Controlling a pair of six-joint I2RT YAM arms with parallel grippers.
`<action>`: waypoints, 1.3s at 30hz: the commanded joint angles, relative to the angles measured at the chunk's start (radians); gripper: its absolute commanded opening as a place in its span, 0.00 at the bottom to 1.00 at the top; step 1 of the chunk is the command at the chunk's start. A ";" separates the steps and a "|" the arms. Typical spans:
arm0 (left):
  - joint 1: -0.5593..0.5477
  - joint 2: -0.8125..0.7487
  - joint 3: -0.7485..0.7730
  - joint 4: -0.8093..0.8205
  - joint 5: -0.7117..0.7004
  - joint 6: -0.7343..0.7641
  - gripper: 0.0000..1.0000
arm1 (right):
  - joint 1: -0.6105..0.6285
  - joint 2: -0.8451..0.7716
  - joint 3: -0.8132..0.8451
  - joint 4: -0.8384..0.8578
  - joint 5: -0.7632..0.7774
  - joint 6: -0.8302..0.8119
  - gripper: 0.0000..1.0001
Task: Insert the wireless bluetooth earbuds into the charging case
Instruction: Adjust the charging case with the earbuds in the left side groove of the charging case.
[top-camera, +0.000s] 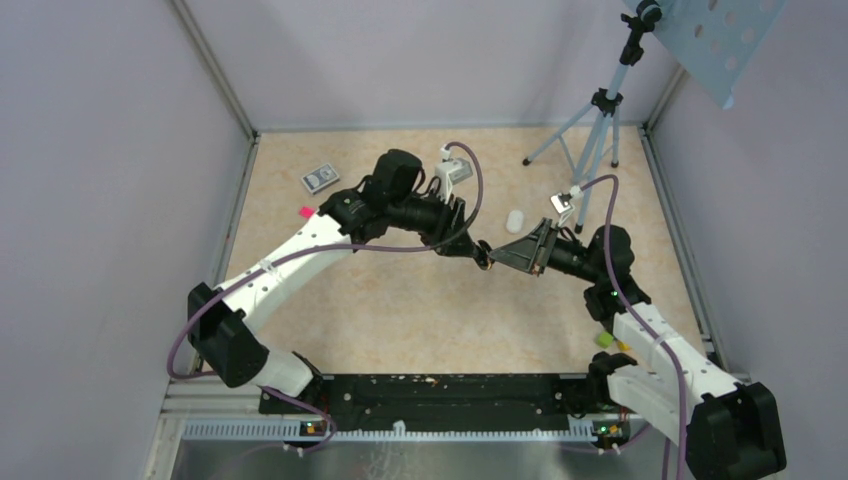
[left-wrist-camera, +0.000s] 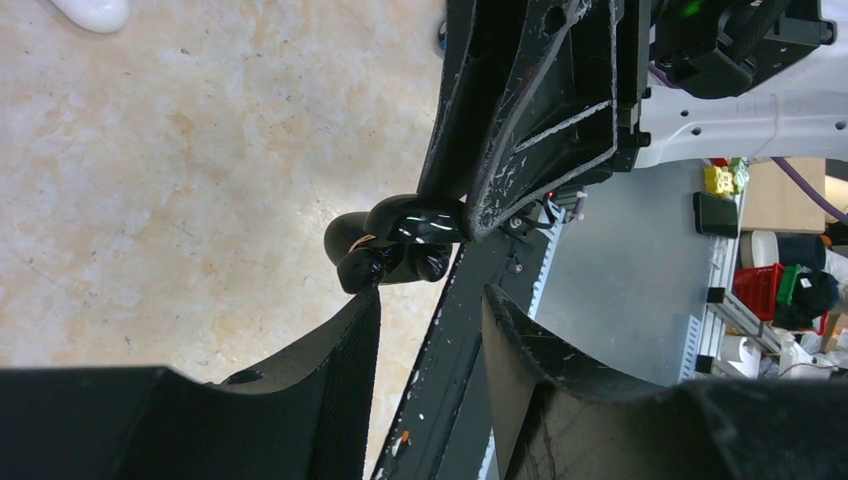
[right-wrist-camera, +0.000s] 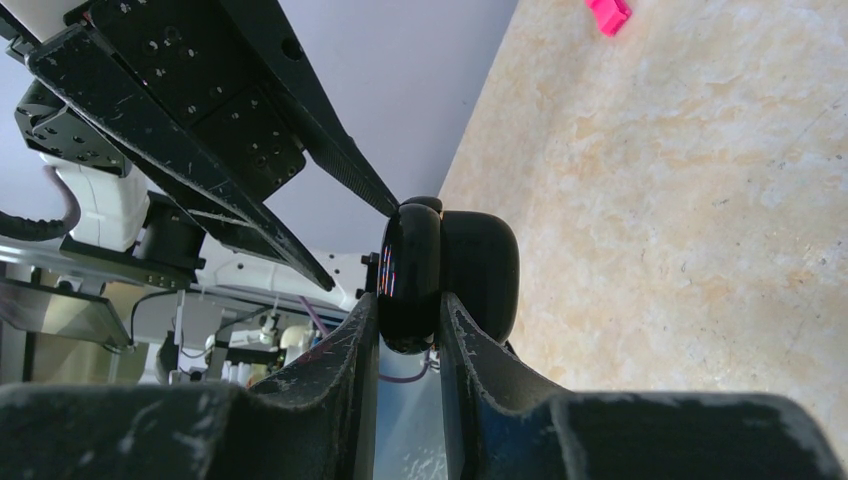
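Note:
The glossy black charging case (right-wrist-camera: 410, 265) is clamped between my right gripper's (right-wrist-camera: 408, 300) fingers and held above the table. In the left wrist view the case (left-wrist-camera: 395, 240) looks partly open, with a gold ring showing at its seam. My left gripper (left-wrist-camera: 432, 295) is open, and one fingertip (left-wrist-camera: 372, 298) touches the case's lower edge. In the top view the two grippers meet at mid-table, the left gripper (top-camera: 476, 249) against the right gripper (top-camera: 497, 257). No small white earbuds show in any view.
A white pill-shaped object (top-camera: 515, 220) lies on the table just behind the grippers and also shows in the left wrist view (left-wrist-camera: 95, 12). A pink bit (top-camera: 305, 211) and a card box (top-camera: 320, 178) lie at the back left. A tripod (top-camera: 590, 130) stands at the back right.

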 joint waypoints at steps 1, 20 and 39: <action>-0.001 0.001 -0.001 0.015 0.044 -0.011 0.47 | -0.006 0.001 0.021 0.055 0.000 -0.011 0.00; 0.001 -0.030 -0.015 0.064 -0.143 0.024 0.53 | -0.006 0.008 0.028 0.061 -0.001 -0.009 0.00; -0.001 0.009 -0.012 0.030 0.041 0.000 0.51 | -0.006 0.014 0.030 0.054 0.001 -0.016 0.00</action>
